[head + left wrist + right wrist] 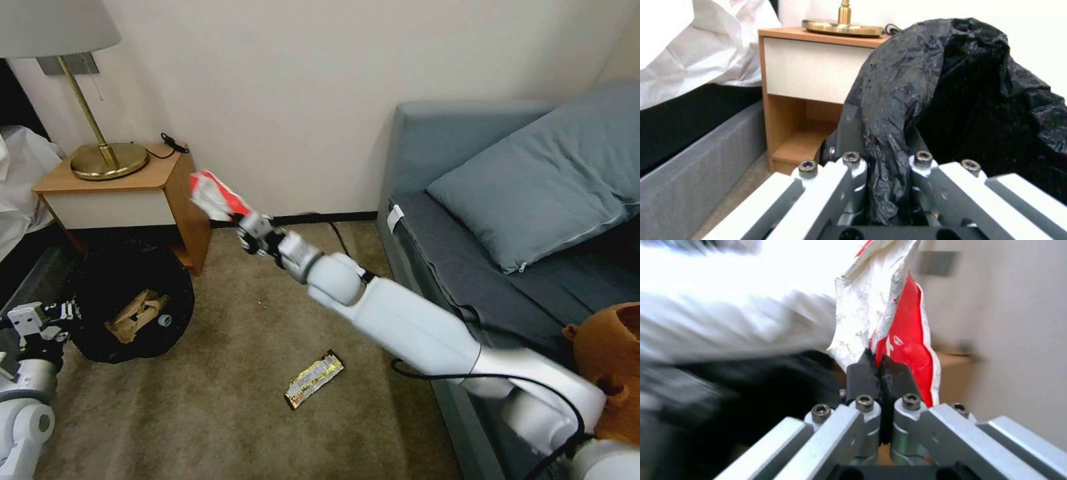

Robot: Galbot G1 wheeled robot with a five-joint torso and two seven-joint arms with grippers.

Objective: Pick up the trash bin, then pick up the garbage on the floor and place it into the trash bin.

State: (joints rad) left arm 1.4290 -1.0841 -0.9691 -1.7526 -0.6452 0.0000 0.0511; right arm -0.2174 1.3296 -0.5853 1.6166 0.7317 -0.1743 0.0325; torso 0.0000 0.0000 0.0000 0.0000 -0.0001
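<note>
The right gripper (pixel 235 217) pinches a red-and-white wrapper (pixel 212 193) tight, raised beside the nightstand (pixel 175 193). The left gripper (pixel 882 156) clamps the black bag rim of the trash bin (pixel 100 280), which holds a crumpled paper bag (pixel 137 313). A yellowish snack wrapper (pixel 313 379) lies on the carpet (pixel 220 413).

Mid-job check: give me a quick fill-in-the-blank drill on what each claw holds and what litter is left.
1. The right claw is shut on the red-white ____.
2. The left claw grips the black bag at the rim of the trash ____.
3. A crumpled tan paper bag already lies ____ the trash bin.
4. The long yellowish snack wrapper lies on the ____.

Missing words: wrapper; bin; inside; carpet
</note>
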